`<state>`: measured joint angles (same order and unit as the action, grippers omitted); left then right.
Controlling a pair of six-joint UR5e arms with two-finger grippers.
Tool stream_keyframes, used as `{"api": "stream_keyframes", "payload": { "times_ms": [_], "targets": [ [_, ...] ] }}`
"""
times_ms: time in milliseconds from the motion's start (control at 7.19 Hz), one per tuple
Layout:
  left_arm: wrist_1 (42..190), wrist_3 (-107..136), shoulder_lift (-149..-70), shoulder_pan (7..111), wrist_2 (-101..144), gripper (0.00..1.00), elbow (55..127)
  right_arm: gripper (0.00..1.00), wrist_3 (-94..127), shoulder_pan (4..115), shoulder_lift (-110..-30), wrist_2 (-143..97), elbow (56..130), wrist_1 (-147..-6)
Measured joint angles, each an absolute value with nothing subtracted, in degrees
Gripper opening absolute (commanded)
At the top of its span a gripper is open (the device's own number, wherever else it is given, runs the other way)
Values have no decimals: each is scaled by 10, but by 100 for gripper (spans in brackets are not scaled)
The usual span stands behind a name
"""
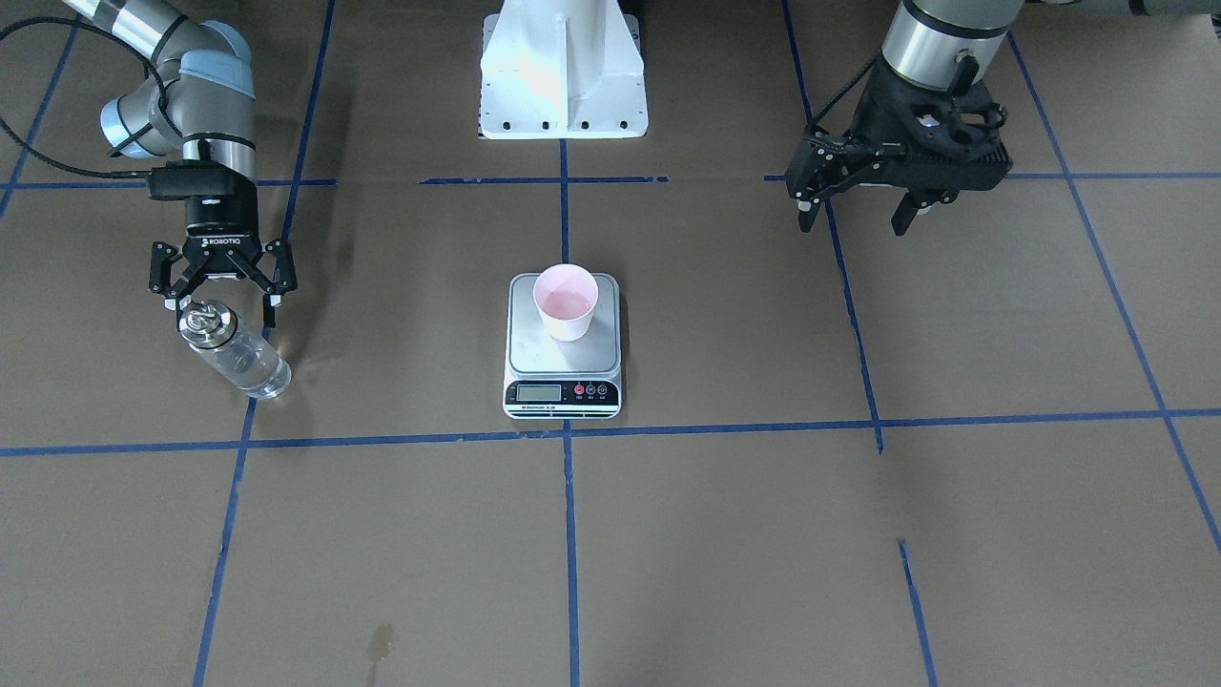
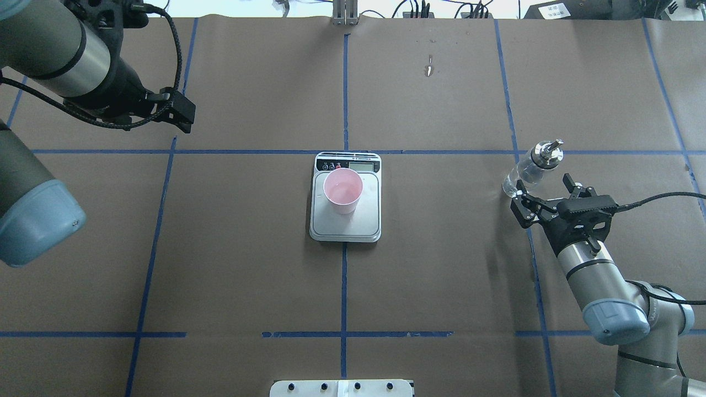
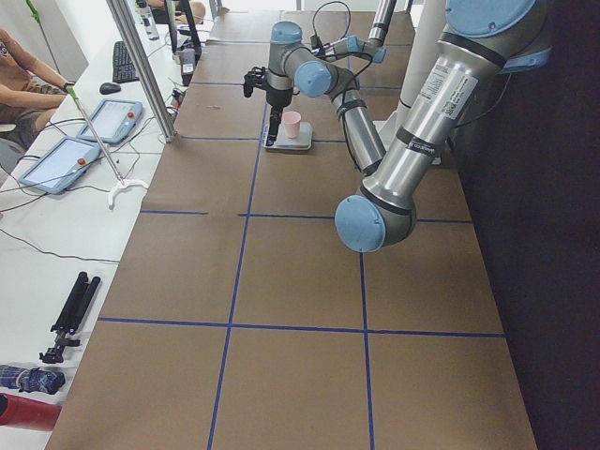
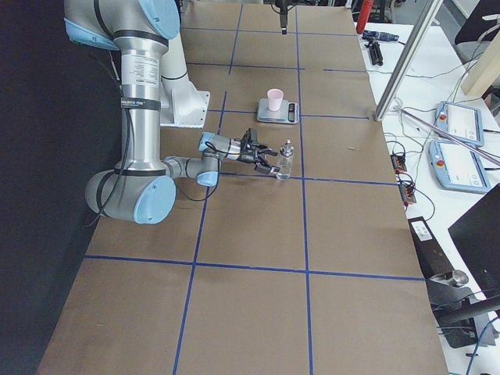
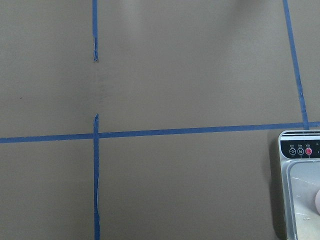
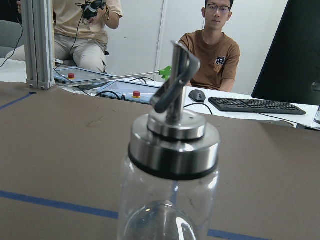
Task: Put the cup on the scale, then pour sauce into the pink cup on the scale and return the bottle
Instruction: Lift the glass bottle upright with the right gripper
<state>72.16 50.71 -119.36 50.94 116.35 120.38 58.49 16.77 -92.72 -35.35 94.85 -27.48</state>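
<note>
Pale pink tapered paper cup [image 1: 566,303] stands upright on the steel plate of the flat silver-grey kitchen scale [image 1: 563,392], toward the plate's robot-side half, at the middle of the brown desk [image 1: 725,534]. In the front-facing view the small clear glass bottle with a silver spout cap [image 1: 238,355] stands near the desk's right-hand end. The right arm's fingers [image 1: 277,277] are spread wide just behind the cap, not clamped on it. The left arm's fingers [image 1: 807,208] hang apart above the desk's left-hand part, holding nothing.

From overhead, the right arm's fingers gape just on the robot's side of the bottle; whether its glass sits between their tips is hard to judge. The left arm's fingers are largely hidden by their own wrist.

The left-end view shows cup and scale small and far off; the bottle cannot be made out.

The right-end view has the bottle upright just beyond the near arm's fingertips.

The left wrist view catches only a corner of the scale and a sliver of the cup, both cut off at the lower right.

The right wrist view is filled by the bottle's cap and shoulder, base cut off, no fingers showing.
</note>
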Motion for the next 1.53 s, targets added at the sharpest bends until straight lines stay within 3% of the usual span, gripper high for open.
{"api": "stream_keyframes", "payload": {
  "times_ms": [1531],
  "targets": [
    [721,507,-1194,511,1163,100,1206,100,562,200,-874,-373,911,-275]
  ]
}}
